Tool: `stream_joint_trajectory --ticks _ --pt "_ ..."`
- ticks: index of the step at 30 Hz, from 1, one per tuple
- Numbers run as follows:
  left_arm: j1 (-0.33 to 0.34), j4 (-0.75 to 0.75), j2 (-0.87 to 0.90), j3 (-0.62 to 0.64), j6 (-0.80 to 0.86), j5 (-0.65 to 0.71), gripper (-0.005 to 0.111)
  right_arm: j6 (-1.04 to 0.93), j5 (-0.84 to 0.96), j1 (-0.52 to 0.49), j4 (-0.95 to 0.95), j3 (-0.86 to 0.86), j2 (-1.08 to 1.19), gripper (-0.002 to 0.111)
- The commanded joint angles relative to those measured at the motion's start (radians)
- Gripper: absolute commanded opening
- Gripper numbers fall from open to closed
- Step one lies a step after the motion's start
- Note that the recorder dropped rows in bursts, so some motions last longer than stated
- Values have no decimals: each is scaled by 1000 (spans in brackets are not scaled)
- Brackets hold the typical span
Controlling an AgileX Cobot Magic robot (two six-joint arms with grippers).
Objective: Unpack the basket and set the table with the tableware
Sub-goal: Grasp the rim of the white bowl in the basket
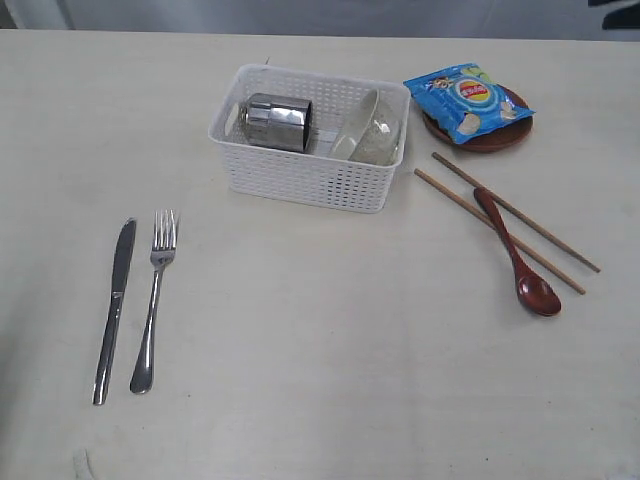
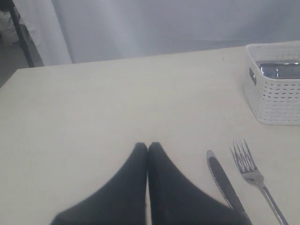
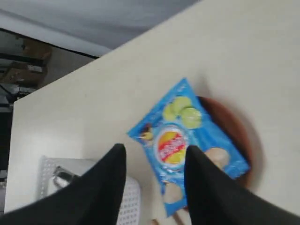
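Observation:
The white basket point(image 1: 310, 178) stands on the table point(image 1: 320, 340) and holds the steel cup point(image 1: 275, 122) and the off-white bowl point(image 1: 372, 130), both lying on their sides. A knife point(image 1: 115, 305) and fork point(image 1: 153, 300) lie side by side at the front left. Two chopsticks point(image 1: 520, 220) and the wooden spoon point(image 1: 522, 268) lie at the right. The small brown plate point(image 1: 495, 137) carries a blue snack bag point(image 1: 468, 100). Only a bit of my right gripper shows in the exterior view. My left gripper point(image 2: 148, 146) is shut and empty, beside the knife point(image 2: 224, 180). My right gripper point(image 3: 155, 148) is moving, partly open, well to the right of the snack bag point(image 3: 174, 140).
In the left wrist view the fork point(image 2: 255, 178) and the basket corner point(image 2: 276, 93) lie to one side of the shut fingers. The right wrist view shows the plate point(image 3: 236, 129) under the bag and the basket rim point(image 3: 129, 201) close by.

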Motion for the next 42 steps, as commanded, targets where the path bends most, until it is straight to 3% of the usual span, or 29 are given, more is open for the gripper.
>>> stream_joint_trajectory --ticks 1,11,15,19,33,35,39,42 --pt "-5 -4 -2 2 -2 -1 0 53 27 108 -48 -2 -136 38" --pt "-5 -4 -2 2 -2 -1 0 383 27 601 -643 -1 -256 38" --pt "-5 -4 -2 2 -2 -1 0 462 27 724 -752 -1 -216 38" --pt "-5 -4 -2 2 -2 -1 0 504 27 768 -761 -1 -164 38" --pt "-5 -4 -2 2 -2 -1 0 562 27 768 -826 -1 -8 38" --pt "-5 -4 -2 2 -2 -1 0 560 27 768 -826 -1 0 31" --pt "-5 -1 -2 2 -2 -1 0 531 27 768 -833 -1 -7 -1" --pt "-5 -1 -2 2 -2 -1 0 529 27 763 -912 -1 -32 -1"
